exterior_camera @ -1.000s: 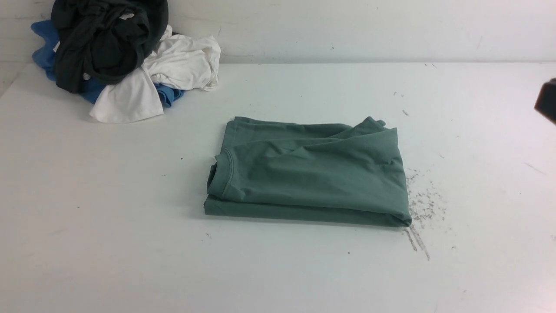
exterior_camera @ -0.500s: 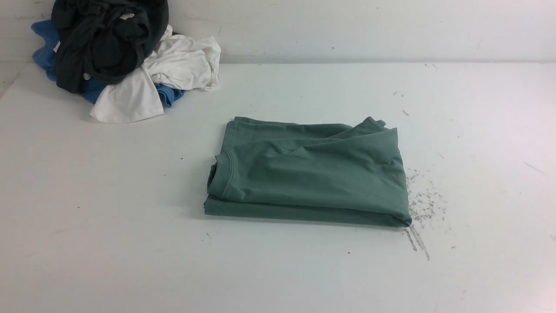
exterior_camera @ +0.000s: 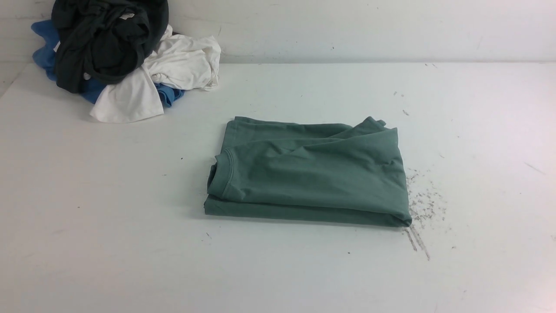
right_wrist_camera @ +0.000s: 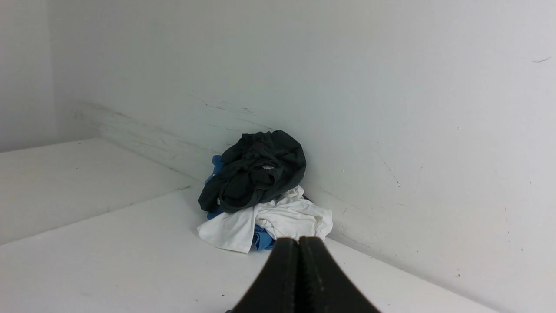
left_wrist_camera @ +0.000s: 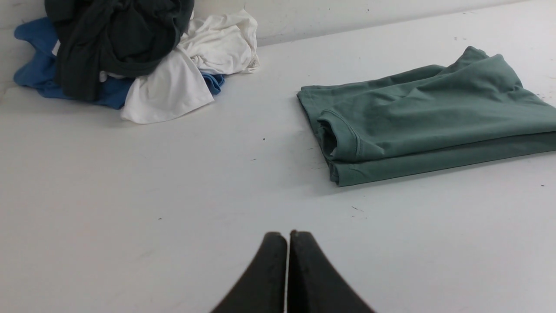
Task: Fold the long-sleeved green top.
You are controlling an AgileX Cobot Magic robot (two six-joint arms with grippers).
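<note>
Both grippers are drawn back off the work and empty. Left gripper: fingers pressed together, nothing between them, hanging above bare table on the near side of the green top, well apart from it. Right gripper: fingers likewise closed on nothing, aimed toward the clothes pile in the far corner; not seen in the front view.

Green top lies mid-table, slightly right of centre, folded into a compact layered rectangle. Long axis runs left to right across the table. Ribbed collar sits at the left end, opening facing left; folded edge along the near side; far right corner a little rumpled and raised. Sleeves look tucked inside, none trailing out.

Judgement: folding looks done or nearly so, which would explain arms parked clear. The pile of dark, white and blue garments stays apart at far left, against the wall.
</note>
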